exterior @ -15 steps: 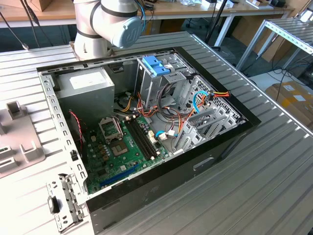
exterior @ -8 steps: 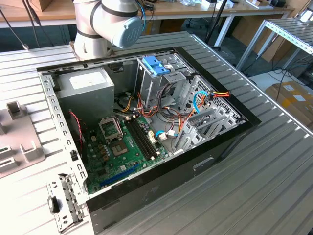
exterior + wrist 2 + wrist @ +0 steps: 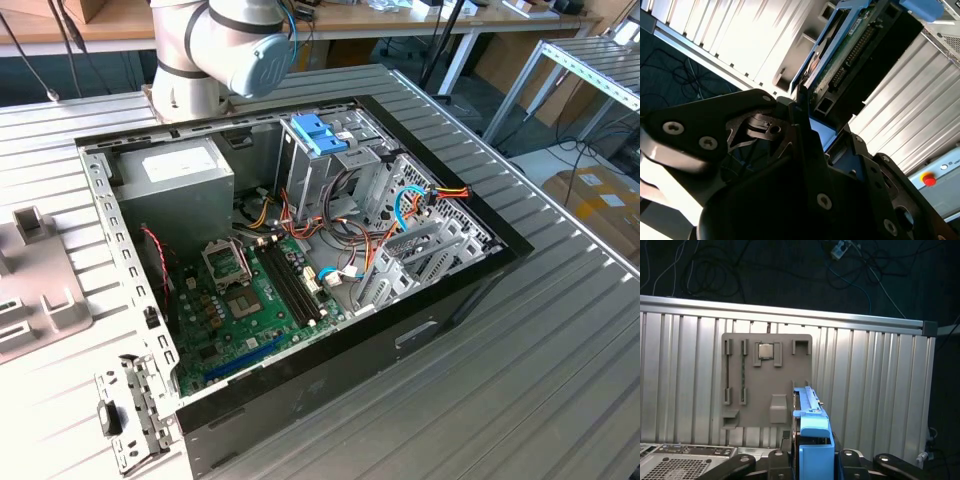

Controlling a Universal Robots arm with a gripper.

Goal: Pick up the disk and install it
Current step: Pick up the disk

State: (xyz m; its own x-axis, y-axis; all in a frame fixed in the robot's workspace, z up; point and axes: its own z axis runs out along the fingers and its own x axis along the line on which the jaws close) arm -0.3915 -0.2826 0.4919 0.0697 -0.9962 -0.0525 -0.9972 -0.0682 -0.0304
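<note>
In the exterior view, the arm [image 3: 225, 45] rises from the far end of a ribbed metal desk [image 3: 560, 330]. An open computer case [image 3: 300, 250] lies on the desk. Inside it are a grey power supply [image 3: 180, 170], a green motherboard [image 3: 250, 290] and a bright-blue latch [image 3: 320, 133] on top of the drive cage. A grey fixture plate [image 3: 35, 290] rests on the desk at the exterior view's left.

In the second wrist view, the black gripper [image 3: 807, 117] has its 2 fingers [image 3: 805, 145] pinching the disk [image 3: 850, 45] by its light-blue carrier. The disk's connector edge and green circuit board face the camera, with the ribbed desk behind. A red button [image 3: 927, 178] sits on a pale box nearby.

In the first wrist view, the disk [image 3: 812, 425] stands edge-on, clamped between the fingers [image 3: 847, 460]. Beyond it, the fixture plate [image 3: 767, 380] lies flat on the desk [image 3: 875, 390] with a square chip [image 3: 765, 350] in one recess
</note>
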